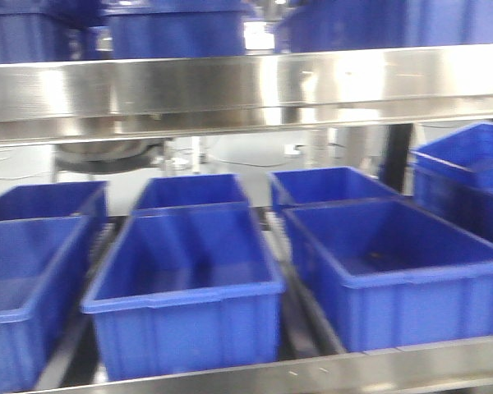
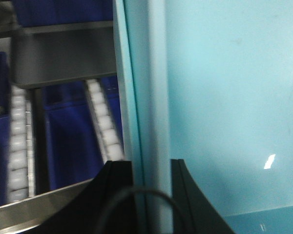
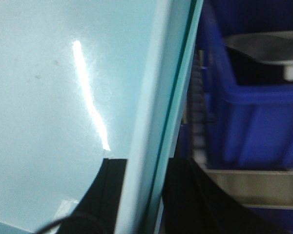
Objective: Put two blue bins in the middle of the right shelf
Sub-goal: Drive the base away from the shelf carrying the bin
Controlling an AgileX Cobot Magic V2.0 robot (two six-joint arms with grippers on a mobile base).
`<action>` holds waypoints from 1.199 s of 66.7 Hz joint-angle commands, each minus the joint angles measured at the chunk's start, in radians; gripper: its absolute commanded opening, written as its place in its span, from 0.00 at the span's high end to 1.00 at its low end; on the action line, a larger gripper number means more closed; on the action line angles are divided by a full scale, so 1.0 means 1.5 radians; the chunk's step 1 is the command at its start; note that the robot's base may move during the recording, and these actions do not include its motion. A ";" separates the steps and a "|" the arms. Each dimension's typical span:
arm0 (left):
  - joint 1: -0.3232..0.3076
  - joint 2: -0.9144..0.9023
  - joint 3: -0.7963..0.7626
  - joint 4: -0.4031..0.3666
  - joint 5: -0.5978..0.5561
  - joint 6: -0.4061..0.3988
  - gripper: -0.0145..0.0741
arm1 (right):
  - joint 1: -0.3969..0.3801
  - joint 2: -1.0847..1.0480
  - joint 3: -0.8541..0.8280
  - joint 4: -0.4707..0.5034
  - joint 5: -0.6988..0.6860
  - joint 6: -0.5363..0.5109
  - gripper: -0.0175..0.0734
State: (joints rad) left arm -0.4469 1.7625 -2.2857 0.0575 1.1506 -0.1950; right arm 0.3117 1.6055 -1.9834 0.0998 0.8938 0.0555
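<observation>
As our left gripper (image 2: 151,168) and right gripper (image 3: 144,165) each pinch a wall of the pale blue bin (image 2: 229,97), its rim runs straight ahead; we cannot tell its long axis.

No text to read anywhere right now. The blue bins (image 1: 189,332) show plain walls, the steel shelf rail (image 1: 246,82) shows only glare, and both wrist views fill with a pale bin (image 2: 224,97), unmarked.

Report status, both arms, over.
Both clamped: left gripper and right gripper shut on pale bin wall. Shelf level ahead crowded with blue bins.
</observation>
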 commanded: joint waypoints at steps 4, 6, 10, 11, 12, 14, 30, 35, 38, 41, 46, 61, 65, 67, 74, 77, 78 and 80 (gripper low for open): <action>-0.019 -0.012 -0.012 -0.078 -0.069 0.005 0.96 | 0.007 -0.008 -0.012 0.035 -0.068 0.002 0.98; -0.019 -0.012 -0.012 -0.078 -0.069 0.005 0.96 | 0.007 -0.008 -0.012 0.035 -0.068 0.002 0.98; -0.019 -0.012 -0.012 -0.078 -0.069 0.005 0.96 | 0.007 -0.008 -0.012 0.035 -0.068 0.002 0.98; -0.019 -0.012 -0.012 -0.078 -0.069 0.005 0.96 | 0.007 -0.008 -0.012 0.035 -0.068 0.002 0.98; -0.019 -0.012 -0.012 -0.078 -0.069 0.005 0.96 | 0.007 -0.008 -0.012 0.035 -0.068 0.002 0.98; -0.019 -0.012 -0.012 -0.078 -0.069 0.005 0.96 | 0.007 -0.008 -0.012 0.035 -0.068 0.002 0.98; -0.019 -0.012 -0.012 -0.078 -0.069 0.005 0.96 | 0.007 -0.008 -0.012 0.035 -0.068 0.002 0.98; -0.019 -0.012 -0.012 -0.078 -0.069 0.005 0.96 | 0.007 -0.008 -0.012 0.035 -0.068 0.002 0.98; -0.019 -0.012 -0.012 -0.078 -0.069 0.005 0.96 | 0.007 -0.008 -0.012 0.035 -0.068 0.002 0.98; -0.019 -0.012 -0.012 -0.078 -0.069 0.005 0.96 | 0.007 -0.008 -0.012 0.035 -0.068 0.002 0.98; -0.019 -0.012 -0.012 -0.078 -0.069 0.005 0.96 | 0.007 -0.008 -0.012 0.035 -0.068 0.002 0.98; -0.019 -0.012 -0.012 -0.078 -0.069 0.005 0.96 | 0.007 -0.008 -0.012 0.035 -0.068 0.002 0.98; -0.019 -0.012 -0.012 -0.078 -0.069 0.005 0.96 | 0.007 -0.008 -0.012 0.035 -0.068 0.002 0.98; -0.019 -0.012 -0.012 -0.078 -0.069 0.005 0.96 | 0.007 -0.008 -0.012 0.035 -0.068 0.002 0.98; -0.019 -0.012 -0.012 -0.078 -0.069 0.005 0.96 | 0.007 -0.008 -0.012 0.035 -0.068 0.002 0.98; -0.019 -0.012 -0.012 -0.078 -0.069 0.005 0.96 | 0.007 -0.008 -0.012 0.035 -0.068 0.002 0.98; -0.019 -0.012 -0.012 -0.078 -0.069 0.005 0.96 | 0.007 -0.008 -0.012 0.035 -0.068 0.002 0.98; -0.019 -0.012 -0.012 -0.078 -0.069 0.005 0.96 | 0.007 -0.008 -0.012 0.035 -0.068 0.002 0.98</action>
State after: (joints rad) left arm -0.4483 1.7625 -2.2857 0.0581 1.1440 -0.1950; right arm 0.3112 1.6055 -1.9834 0.0961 0.8920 0.0538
